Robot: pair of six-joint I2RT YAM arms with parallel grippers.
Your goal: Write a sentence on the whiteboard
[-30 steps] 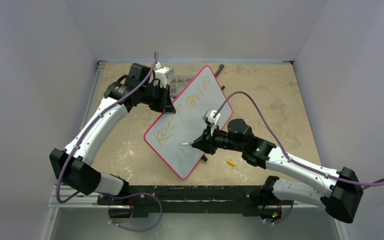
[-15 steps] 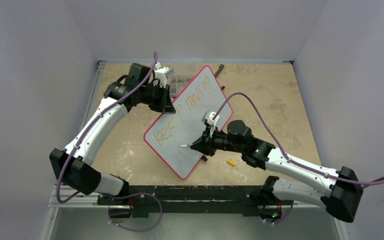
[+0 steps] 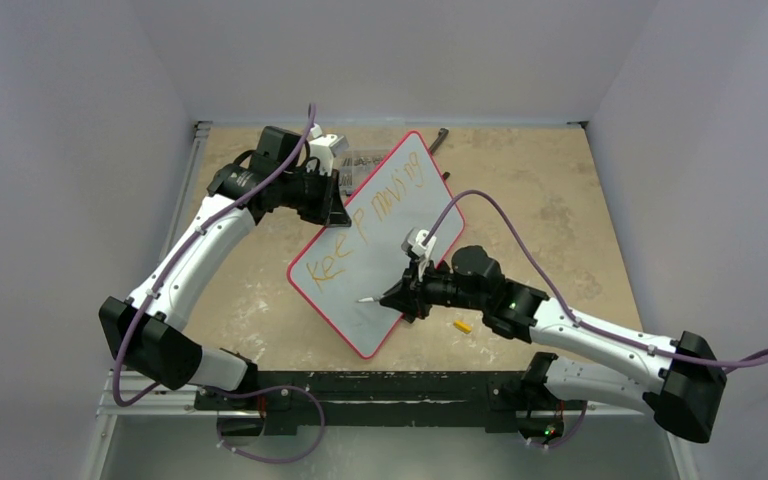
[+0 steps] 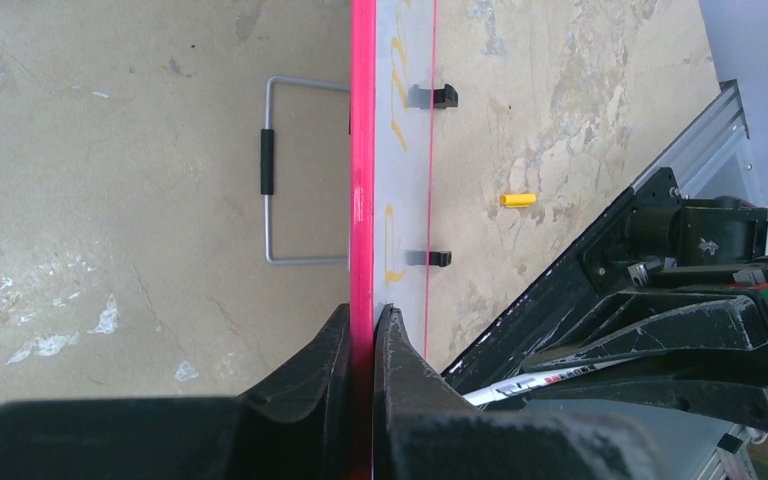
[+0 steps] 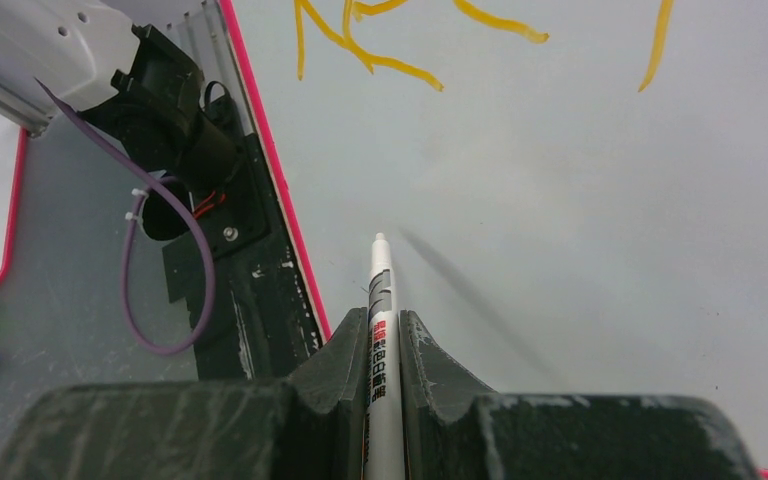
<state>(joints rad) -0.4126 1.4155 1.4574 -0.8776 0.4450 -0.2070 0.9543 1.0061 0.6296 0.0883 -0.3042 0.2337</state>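
The whiteboard (image 3: 365,300) sits mid-table, its far-left edge pinched in the closed left gripper (image 4: 365,315). The sentence (image 3: 360,228) reads "Keep moving"; a last word seems left to write. The right gripper (image 5: 382,325) clamps the marker pen (image 5: 380,290), tip over the bare near part of the board, possibly not touching.

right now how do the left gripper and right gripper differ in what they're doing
The left gripper clamps the whiteboard's red edge; the right gripper clamps the marker. The left gripper sits at the board's far-left edge, the right gripper by its near-right edge, marker tip over blank surface. Both are shut on something.
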